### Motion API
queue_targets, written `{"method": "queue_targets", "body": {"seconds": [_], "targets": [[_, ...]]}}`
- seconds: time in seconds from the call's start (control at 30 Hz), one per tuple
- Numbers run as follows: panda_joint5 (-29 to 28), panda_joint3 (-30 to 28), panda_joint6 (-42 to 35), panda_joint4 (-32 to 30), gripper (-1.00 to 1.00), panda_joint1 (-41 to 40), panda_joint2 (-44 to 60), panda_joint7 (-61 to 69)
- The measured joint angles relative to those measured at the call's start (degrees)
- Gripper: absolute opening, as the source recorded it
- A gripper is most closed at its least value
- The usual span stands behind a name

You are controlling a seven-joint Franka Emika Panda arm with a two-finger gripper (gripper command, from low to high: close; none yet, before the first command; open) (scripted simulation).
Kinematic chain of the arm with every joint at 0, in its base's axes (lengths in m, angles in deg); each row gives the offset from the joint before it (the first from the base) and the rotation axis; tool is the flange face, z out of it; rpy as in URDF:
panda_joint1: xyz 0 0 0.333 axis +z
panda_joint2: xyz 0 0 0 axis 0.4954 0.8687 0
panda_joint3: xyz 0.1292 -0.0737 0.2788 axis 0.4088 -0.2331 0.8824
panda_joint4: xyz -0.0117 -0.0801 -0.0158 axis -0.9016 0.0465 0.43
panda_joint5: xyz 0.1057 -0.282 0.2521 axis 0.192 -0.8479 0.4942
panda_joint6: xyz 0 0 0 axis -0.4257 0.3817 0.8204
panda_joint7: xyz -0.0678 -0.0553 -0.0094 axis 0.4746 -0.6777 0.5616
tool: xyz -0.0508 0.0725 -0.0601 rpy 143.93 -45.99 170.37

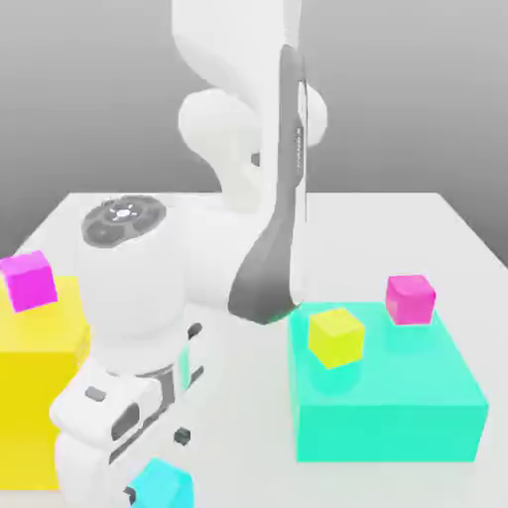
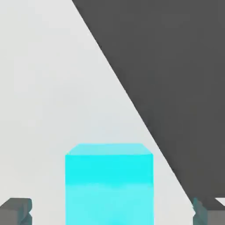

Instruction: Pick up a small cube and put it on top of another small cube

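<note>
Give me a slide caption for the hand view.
Open gripper straddling the small cyan cube on the white table, a finger on each side.

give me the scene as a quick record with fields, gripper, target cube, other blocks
gripper: open, fingers either side of the small cyan cube, not closed on it
small cyan cube: on the white table, near the exterior view's lower edge
big teal block: on the exterior view's right, with a small yellow cube and a magenta cube on top
big yellow block: on the exterior view's left, magenta cube on top
stacking: not yet done
</note>
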Motion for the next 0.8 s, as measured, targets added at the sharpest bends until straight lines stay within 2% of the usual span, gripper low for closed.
{"method": "queue_targets", "body": {"seconds": [0.03, 0.27, 0.43, 0.7, 0.8], "targets": [[0.7, 0.9, 0.9, 0.3, -1.0, -0.7, 1.2, 0.6], [0.6, 0.8, 0.7, 0.2, -1.0, -0.7, 1.1, 0.5], [-5.1, -3.2, -5.7, -2.1, -1.0, 2.9, -7.7, -3.6], [-3.5, 4.9, -14.0, -9.3, -1.0, 10.0, -20.4, -1.5], [-4.0, 7.4, -16.7, -12.3, -1.0, 15.1, -25.7, -1.3]]}}
